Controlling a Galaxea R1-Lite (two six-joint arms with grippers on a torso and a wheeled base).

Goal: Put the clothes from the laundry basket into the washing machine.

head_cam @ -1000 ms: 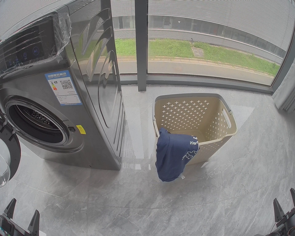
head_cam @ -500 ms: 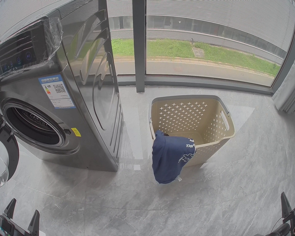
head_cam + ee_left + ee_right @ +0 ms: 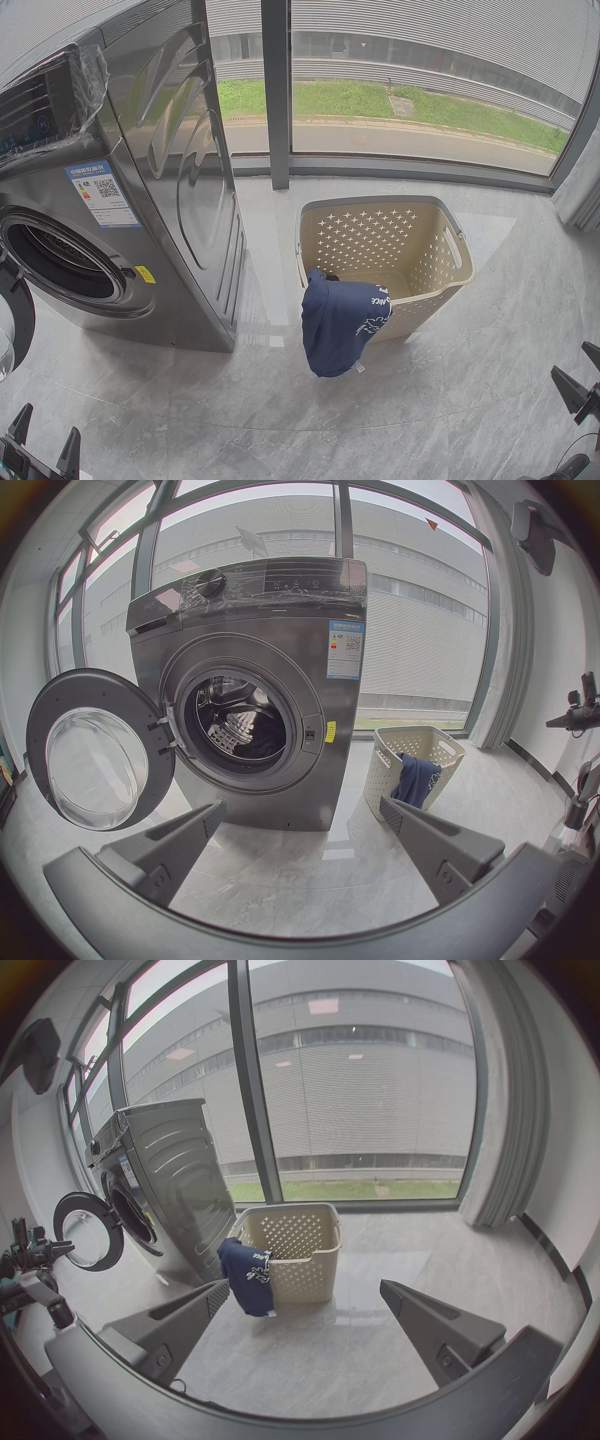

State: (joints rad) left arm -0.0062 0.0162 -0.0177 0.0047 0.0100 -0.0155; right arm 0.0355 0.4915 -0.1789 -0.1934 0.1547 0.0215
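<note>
Grey floor; camera has swung toward the basket [image 3: 375,202], blue shirt [image 3: 340,325] draped over its near rim. Right gripper [image 3: 570,359] rising, likely for pickup; left gripper [image 3: 51,419] idle. All jaws wide open, empty.

The right pincer [image 3: 567,356] has risen at the head view's lower right edge. The head camera has swung, so the washing machine [image 3: 175,187] and laundry basket [image 3: 362,240] sit further left in frame.

Left edge cuts off door [image 3: 22,312] of washing machine [image 3: 94,187]; draped navy shirt [image 3: 340,325] hides basket [image 3: 369,240] near corner; drum [image 3: 240,727] contents too dark.
</note>
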